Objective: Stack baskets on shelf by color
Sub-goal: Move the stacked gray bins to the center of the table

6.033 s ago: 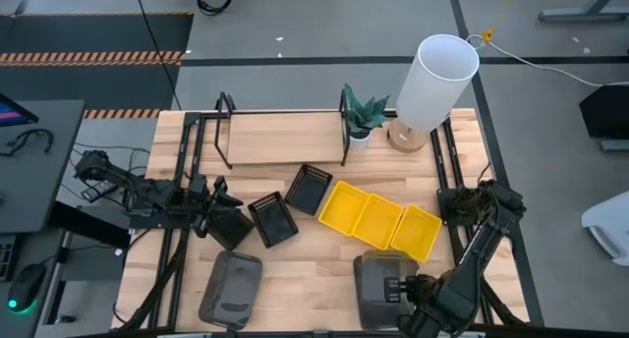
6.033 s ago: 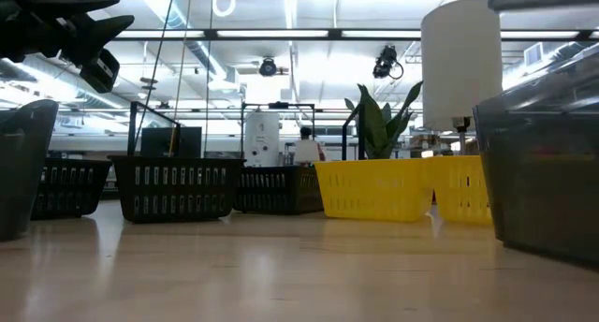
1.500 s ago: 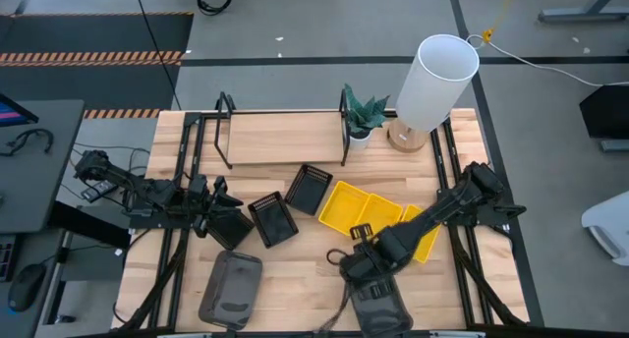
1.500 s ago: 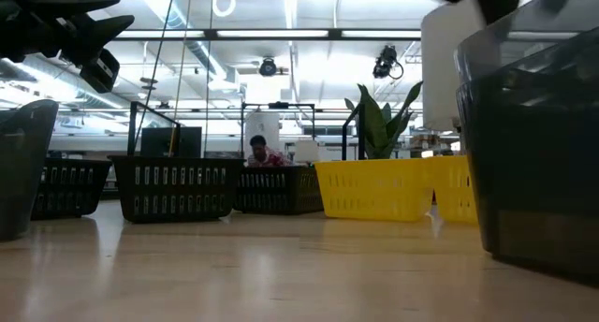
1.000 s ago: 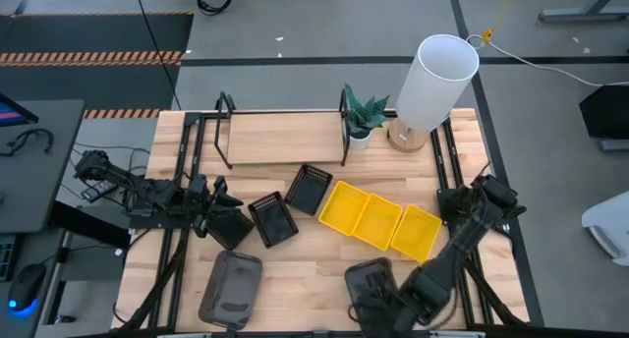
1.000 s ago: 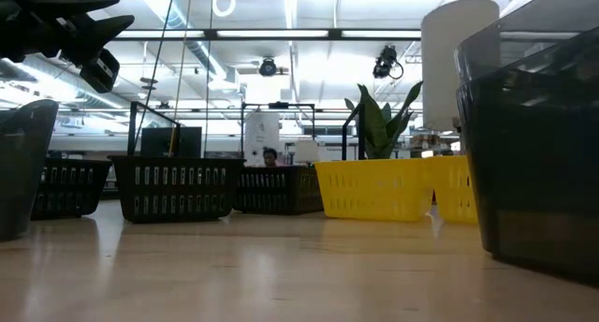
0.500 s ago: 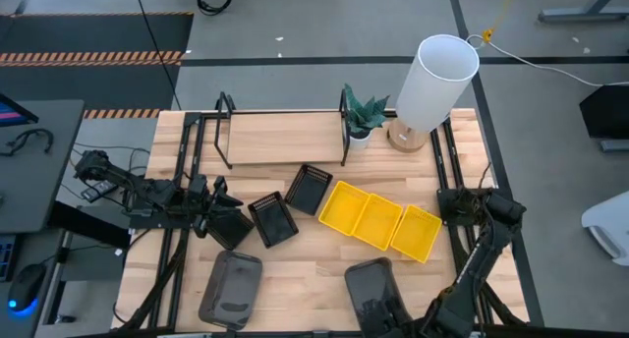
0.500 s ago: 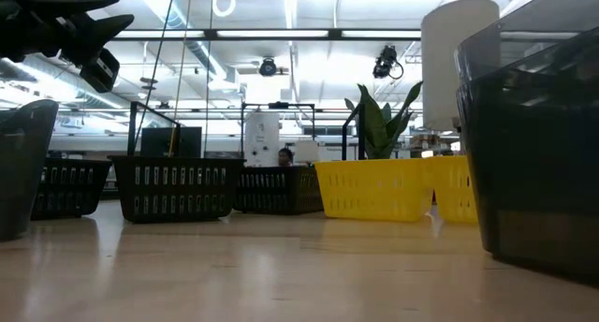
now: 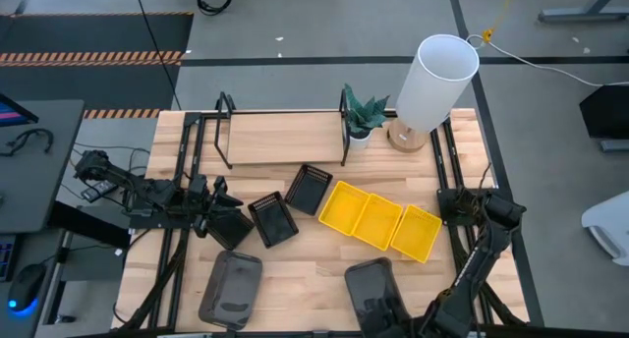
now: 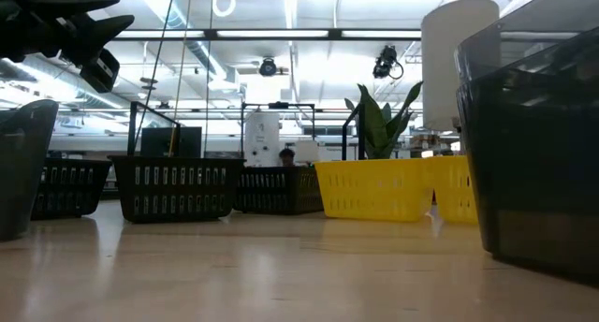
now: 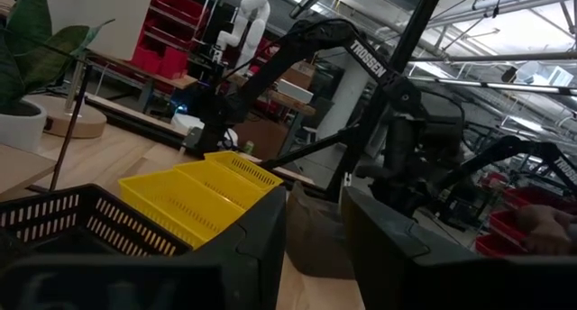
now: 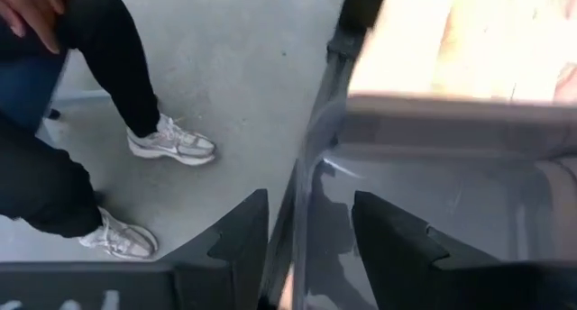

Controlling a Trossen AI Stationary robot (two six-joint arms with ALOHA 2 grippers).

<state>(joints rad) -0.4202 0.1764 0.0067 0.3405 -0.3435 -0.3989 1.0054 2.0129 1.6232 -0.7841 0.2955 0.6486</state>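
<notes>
Two dark grey baskets lie near the table's front edge, one point(image 9: 231, 289) at the left and one point(image 9: 371, 297) right of centre. My right gripper point(image 12: 311, 202) is open at the second one's near end, one finger on either side of its wall point(image 12: 302, 224). Three yellow baskets point(image 9: 378, 220) sit in a row at mid-right. Black slatted baskets point(image 9: 273, 220) point(image 9: 310, 188) rest on the table in front of the bare shelf point(image 9: 283, 137). My left gripper point(image 11: 314, 202) hovers open at the table's left, above another dark basket point(image 9: 234, 232). My right gripper stands astride the near wall point(image 12: 302, 224) of the grey basket, one finger point(image 12: 388, 242) inside and the other point(image 12: 239, 247) outside. I cannot tell whether either finger touches the wall. The basket rests flat on the table.
A potted plant point(image 9: 362, 117) and a tall white cylinder lamp point(image 9: 437, 78) stand at the far right beside the shelf. A person's legs point(image 12: 90, 85) show on the floor beyond the table's near edge. Bare wood point(image 9: 305, 269) lies between the two grey baskets.
My right gripper has drawn back from over the right grey basket toward the table's near edge, to the basket's near end. The basket has turned and shifted a little on the table.
</notes>
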